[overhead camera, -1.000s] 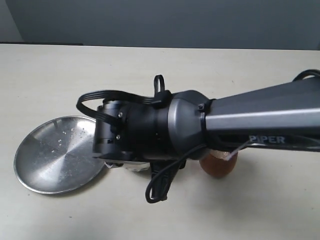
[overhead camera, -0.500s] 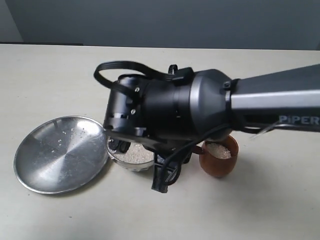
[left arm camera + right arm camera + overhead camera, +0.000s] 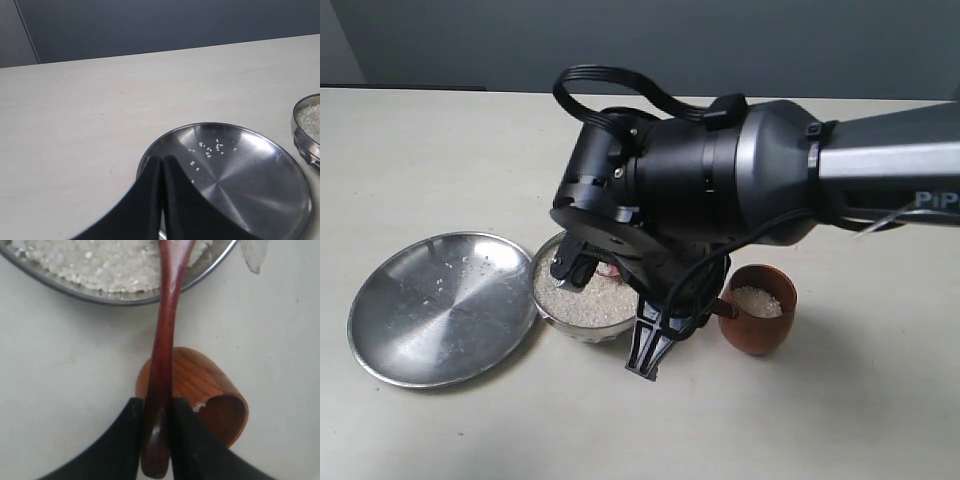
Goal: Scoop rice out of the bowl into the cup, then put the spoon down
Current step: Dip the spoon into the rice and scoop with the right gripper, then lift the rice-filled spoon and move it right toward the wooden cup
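Left: flat, shallow steel plate (image 3: 430,320) with stray grains; left gripper (image 3: 162,162) by its edge, jaws together, empty. Centre: round shiny steel bowl (image 3: 582,330) of white rice (image 3: 590,300); right gripper (image 3: 156,407) clamps a dark reddish-brown wooden spoon (image 3: 165,330) reaching over the rice. Right: small reddish-brown wooden cup (image 3: 755,335), partly filled.

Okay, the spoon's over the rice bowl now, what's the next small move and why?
Probably lower the spoon head into the rice and scoop: the right fingers clamp the handle, the head is over the bowl, and the cup looks only partly filled.
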`<state>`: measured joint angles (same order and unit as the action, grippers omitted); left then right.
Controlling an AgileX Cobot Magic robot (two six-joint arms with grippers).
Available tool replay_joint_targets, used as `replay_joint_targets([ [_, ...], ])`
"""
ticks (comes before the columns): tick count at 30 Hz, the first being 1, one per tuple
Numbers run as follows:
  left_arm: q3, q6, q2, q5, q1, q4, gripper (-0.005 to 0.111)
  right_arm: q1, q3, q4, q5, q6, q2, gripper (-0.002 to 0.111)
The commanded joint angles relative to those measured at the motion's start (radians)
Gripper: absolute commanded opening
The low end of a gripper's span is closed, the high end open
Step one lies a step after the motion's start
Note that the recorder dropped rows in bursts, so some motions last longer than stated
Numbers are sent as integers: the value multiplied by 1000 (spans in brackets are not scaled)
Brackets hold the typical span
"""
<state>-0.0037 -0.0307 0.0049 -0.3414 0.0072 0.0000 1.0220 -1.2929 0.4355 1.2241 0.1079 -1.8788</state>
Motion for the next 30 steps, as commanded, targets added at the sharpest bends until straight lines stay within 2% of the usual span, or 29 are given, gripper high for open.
replay_joint_targets([
  [1,4,3,-5,7,1,-6,0,-5,2,-10,-3,-6,12,-1],
  [17,4,3,-5,7,1,-6,0,-14,2,-111,-11,-22,109,-1],
  [23,4,3,-5,7,1,-6,0,-104,2,-218,-26,-63,202,-1],
  [30,4,3,-5,7,1,-6,0,-180,2,-247,-3,-123,307,-1],
])
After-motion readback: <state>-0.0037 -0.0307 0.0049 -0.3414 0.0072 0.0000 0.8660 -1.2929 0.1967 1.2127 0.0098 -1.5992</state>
